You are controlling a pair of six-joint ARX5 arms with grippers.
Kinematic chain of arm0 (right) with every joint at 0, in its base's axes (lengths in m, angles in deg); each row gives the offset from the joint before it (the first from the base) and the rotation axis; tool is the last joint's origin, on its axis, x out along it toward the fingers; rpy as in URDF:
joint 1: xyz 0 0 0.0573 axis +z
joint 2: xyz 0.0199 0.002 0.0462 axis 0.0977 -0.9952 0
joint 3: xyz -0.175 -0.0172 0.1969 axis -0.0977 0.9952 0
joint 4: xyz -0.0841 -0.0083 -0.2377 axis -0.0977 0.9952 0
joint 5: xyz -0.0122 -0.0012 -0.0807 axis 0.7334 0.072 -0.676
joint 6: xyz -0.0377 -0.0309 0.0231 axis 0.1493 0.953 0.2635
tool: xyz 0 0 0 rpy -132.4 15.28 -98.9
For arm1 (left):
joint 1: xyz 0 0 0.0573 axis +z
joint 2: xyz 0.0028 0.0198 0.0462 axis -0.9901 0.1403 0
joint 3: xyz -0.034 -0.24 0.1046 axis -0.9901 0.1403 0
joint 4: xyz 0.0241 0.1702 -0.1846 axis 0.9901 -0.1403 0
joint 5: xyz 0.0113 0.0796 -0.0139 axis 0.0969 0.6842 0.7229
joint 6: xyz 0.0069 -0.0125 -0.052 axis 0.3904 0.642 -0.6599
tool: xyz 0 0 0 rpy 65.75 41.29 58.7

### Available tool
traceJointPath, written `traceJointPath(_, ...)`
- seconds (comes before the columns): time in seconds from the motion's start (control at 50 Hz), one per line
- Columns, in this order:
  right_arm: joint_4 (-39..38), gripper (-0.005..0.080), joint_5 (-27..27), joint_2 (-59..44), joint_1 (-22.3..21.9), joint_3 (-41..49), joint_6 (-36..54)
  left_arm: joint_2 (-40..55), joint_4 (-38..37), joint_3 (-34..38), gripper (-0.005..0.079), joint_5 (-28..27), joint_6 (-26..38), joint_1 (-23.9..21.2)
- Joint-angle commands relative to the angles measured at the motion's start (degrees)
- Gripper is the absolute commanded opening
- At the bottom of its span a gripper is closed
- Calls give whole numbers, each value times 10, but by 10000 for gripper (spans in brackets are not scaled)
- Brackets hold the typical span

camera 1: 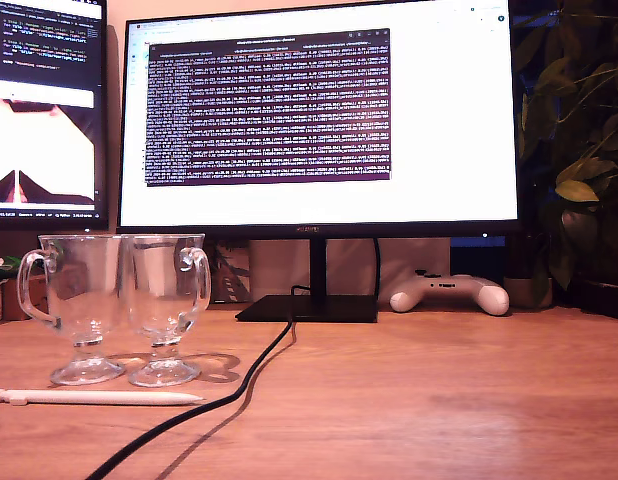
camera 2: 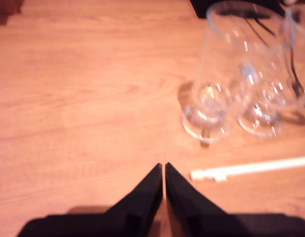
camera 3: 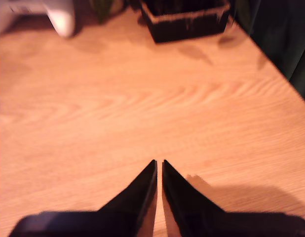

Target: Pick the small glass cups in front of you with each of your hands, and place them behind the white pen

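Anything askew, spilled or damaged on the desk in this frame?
Nothing stands out. Both glass cups stand upright, side by side, just behind the white pen, which lies flat. No spill or breakage shows. A black cable trails across the desk beside them.

Wooden desk [camera 1: 439,400], two lit monitors [camera 1: 319,115], leafy plant [camera 1: 579,150].

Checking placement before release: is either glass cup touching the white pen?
Apart. The first wrist view shows bare table between the white pen and the feet of both glass cups; the exterior view agrees.
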Motion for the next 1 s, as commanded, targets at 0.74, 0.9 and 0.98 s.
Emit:
traceJointPath(0.74, 58, -10, 85, 271, -1, 71, 53, -280, -85, 63, -18, 5, -16, -13)
traceJointPath(0.9, 37, -10, 85, 284, -1, 71, 58, -351, -114, 63, -19, 26, -12, -14)
traceJointPath(0.98, 19, -10, 83, 284, -1, 71, 78, -345, -119, 63, -18, 55, -13, -14)
